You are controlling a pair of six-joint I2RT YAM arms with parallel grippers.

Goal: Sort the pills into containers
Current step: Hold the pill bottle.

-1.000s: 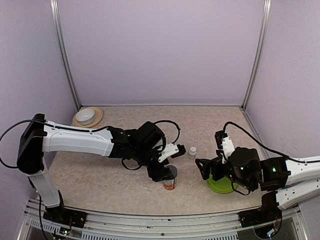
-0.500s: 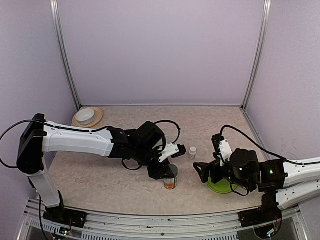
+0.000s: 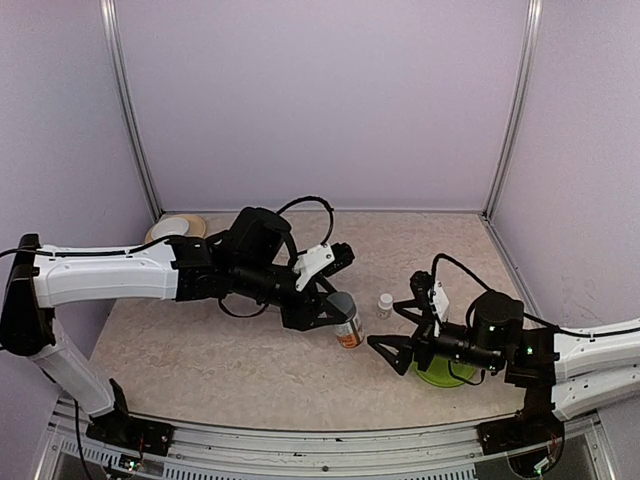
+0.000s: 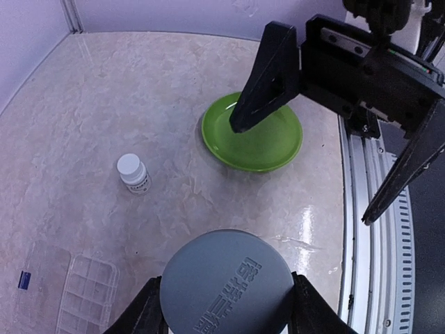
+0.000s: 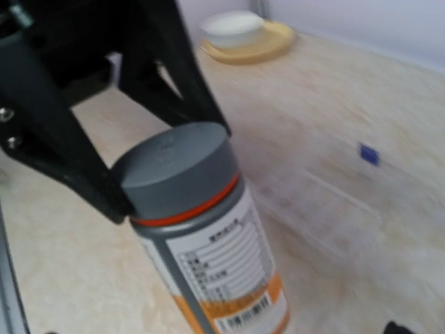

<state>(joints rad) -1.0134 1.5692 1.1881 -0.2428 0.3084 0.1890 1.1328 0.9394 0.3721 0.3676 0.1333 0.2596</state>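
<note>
Grey-capped bottle gripped at the cap, seen close up

The bottle (image 5: 212,243) leans with its grey cap (image 5: 177,167) toward the upper left, an orange ring under the cap and a white and orange label below. The left gripper (image 5: 172,168) clamps the cap, its black fingers (image 5: 73,160) on the cap's left and far sides. Right of the bottle lies a blurred clear box (image 5: 327,191) with a small blue mark (image 5: 368,154). Far beyond the bottle, a white bowl (image 5: 233,28) sits on a tan plate (image 5: 271,45) on the marbled table (image 5: 76,278).
</note>
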